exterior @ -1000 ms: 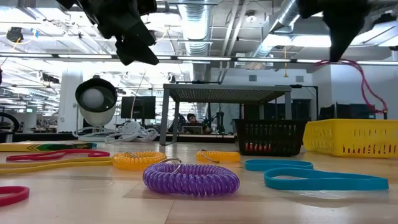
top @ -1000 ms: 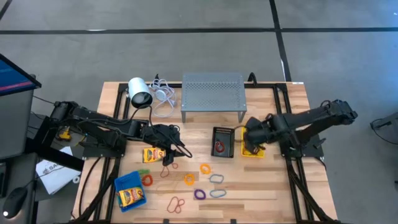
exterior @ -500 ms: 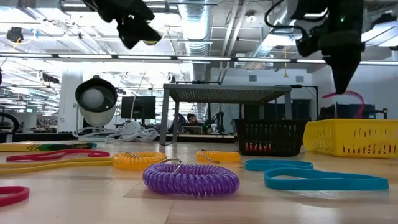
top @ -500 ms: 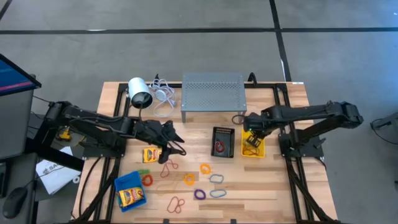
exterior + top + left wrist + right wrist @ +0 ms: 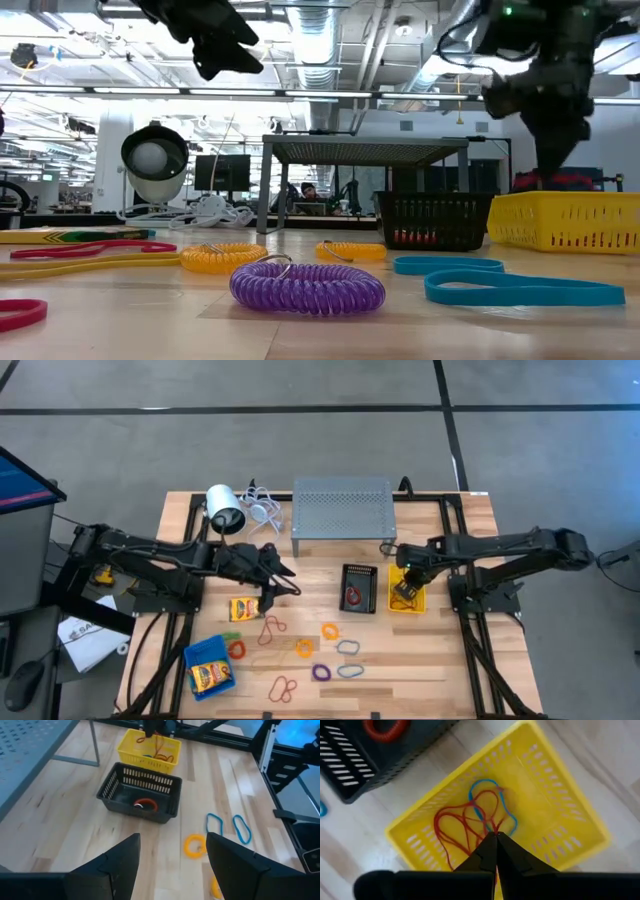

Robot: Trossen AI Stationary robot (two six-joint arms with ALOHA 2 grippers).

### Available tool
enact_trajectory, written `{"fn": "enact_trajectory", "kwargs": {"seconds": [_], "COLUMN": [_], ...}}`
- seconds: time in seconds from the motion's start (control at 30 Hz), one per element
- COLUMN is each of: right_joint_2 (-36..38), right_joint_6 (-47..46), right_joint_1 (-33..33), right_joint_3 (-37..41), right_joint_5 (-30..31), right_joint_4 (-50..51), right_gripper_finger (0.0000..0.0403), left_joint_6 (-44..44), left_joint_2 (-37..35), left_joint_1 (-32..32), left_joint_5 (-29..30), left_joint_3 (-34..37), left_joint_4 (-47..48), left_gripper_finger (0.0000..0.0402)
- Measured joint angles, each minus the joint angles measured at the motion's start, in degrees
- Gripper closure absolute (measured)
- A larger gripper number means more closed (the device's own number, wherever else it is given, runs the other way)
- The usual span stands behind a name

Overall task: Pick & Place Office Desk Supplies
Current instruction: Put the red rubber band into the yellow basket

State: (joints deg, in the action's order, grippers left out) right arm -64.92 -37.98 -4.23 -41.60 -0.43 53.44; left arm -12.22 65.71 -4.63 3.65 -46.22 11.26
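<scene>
surface: wooden table on a dark frame, grey floor around it; low view looks into a lab room with ceiling pipes.
front edge: blue bin at the front-left corner, a crayon box lying in it; a red band loop sits right of it.
loose bands: purple coil nearest the low camera, orange coil behind it on the left, pale blue loops on the right; from above they lie scattered between the blue bin and the black bin.
crayon box: second yellow crayon box flat on the wood, just below the left gripper.
left gripper: left gripper hangs over the table left of centre, above the crayon box and red loops; fingers spread apart, nothing between them.
black bin: black bin at mid-table, one red coil inside.
yellow bin: yellow bin just beside the black bin on its right; holds a tangle of red bands plus a pale blue one.
right gripper: right gripper over the yellow bin, tips pointing down into it; fingers pressed together, tips at the red bands. Cannot tell whether a strand is pinched.
back: grey perforated stand at the far edge; white cylinder with coiled white cable to its left.
</scene>
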Motion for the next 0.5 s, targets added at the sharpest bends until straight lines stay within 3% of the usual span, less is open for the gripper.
{"fn": "enact_trajectory", "kwargs": {"seconds": [0.2,0.5], "right_joint_2": [-1.83,-2.98], "right_joint_6": [0.07,3.44], "right_joint_1": [-0.45,-0.8], "right_joint_3": [2.95,2.88], "right_joint_5": [-2.77,-5.74], "right_joint_4": [-2.7,-4.83], "right_gripper_finger": [0.0385,0.0243], "left_joint_6": [-0.01,-0.01], "left_joint_2": [0.0,0.02], "left_joint_1": [0.93,0.95], "left_joint_5": [-0.01,-0.04], "left_joint_3": [0.0,0.02], "left_joint_4": [0.1,0.53], "left_gripper_finger": [0.0178,0.0178]}}
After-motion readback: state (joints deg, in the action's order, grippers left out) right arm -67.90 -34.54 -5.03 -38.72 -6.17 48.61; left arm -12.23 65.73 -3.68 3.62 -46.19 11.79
